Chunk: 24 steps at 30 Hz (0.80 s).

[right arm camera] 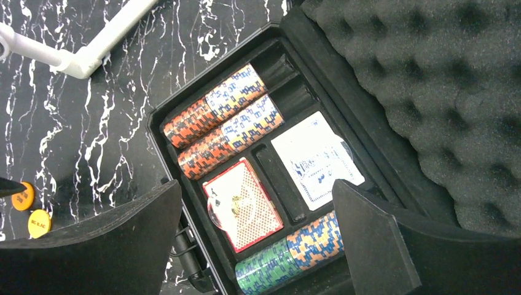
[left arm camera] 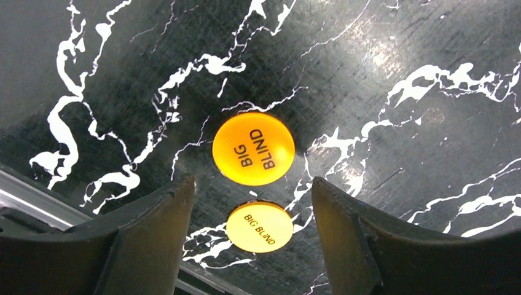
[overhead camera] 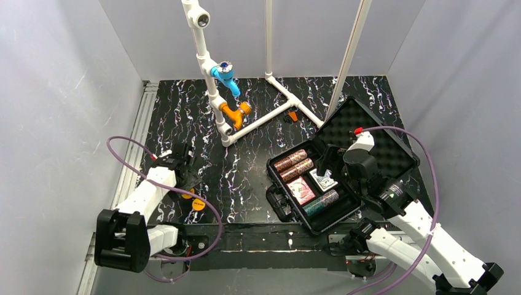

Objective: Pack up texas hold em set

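Directly below the left gripper [left arm camera: 250, 184], whose jaws stand apart, 2 round orange plastic discs [left arm camera: 253, 148] lie on the black white-veined counter [left arm camera: 430, 153], each printed "BIG BLIND". The right gripper [right arm camera: 258, 190], likewise spread and holding nothing, hovers over the open black hard plastic case [right arm camera: 293, 98] with its bumpy foam lid lining [right arm camera: 430, 74]. The case tray holds 2 red-brown chip rolls [right arm camera: 215, 104], 1 dark green chip roll [right arm camera: 264, 270], 1 red-backed card deck [right arm camera: 246, 206] and 1 white-faced card deck [right arm camera: 316, 160], whose print is too small to read.
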{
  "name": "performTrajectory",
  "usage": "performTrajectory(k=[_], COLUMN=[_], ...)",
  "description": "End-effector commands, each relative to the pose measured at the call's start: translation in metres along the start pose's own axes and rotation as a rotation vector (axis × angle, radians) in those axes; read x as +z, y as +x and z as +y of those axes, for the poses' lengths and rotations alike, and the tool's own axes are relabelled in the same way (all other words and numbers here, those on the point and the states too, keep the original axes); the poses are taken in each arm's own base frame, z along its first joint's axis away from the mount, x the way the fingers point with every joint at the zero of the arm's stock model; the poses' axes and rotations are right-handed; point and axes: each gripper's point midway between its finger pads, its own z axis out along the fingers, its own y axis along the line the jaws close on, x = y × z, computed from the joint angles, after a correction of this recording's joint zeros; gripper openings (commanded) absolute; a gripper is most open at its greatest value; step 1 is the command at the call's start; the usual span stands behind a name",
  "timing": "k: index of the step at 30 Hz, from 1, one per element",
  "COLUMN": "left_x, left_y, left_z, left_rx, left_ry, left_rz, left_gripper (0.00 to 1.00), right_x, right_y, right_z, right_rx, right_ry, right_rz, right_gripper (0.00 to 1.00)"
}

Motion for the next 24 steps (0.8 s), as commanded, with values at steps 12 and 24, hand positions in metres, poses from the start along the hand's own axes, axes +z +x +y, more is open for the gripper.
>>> performTrajectory(k=[12, 24], left_x=[0.017, 0.02], left_y=[-0.011, -0.007], left_z=[-0.01, -0.001], left_rx=[0.009, -0.021], left_ry=[-0.017, -0.026], left_rz=[0.014, 0.026], left_gripper=[0.6, 0.65], right_x=[-0.001, -0.005], right_y=[0.003, 0.004], right_z=[-0.009, -0.012], right_rx=[-0.012, -0.007], right_ry=[0.009, 0.014], right_rz=[-0.023, -0.026], right_gripper=[1.0, 1.0])
